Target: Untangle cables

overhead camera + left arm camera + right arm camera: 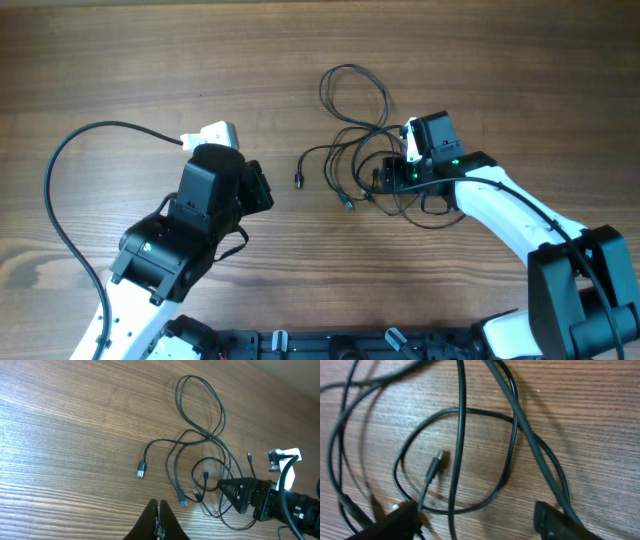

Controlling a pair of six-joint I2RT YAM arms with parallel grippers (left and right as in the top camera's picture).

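The tangle of black cables (362,150) lies on the wooden desk (150,60) at about 2 o'clock from its centre in the overhead view. At the knot's 12 o'clock a long narrow loop (355,92) reaches away from the robot. At its 9 o'clock one strand runs out to a USB plug (299,181) lying free on the wood, and at 7 o'clock a second, smaller connector (346,201) pokes out.

The right pincer (388,180) sits low over the knot's 4 o'clock edge, its jaws spread wide and gripping nothing. From the right wrist its two fingers (395,522) stand on either side of several crossing strands. Just ahead of them a slim plug (434,467) rests inside a small closed loop.

The left pincer (157,520) is at 9 o'clock from the USB plug and apart from it. Its jaws are pressed together with nothing showing between them.

At 11 o'clock from that pincer is the white camera mount fixed to its arm. Its own black lead (55,190) sweeps off toward 9 o'clock, then curves back to the near edge.
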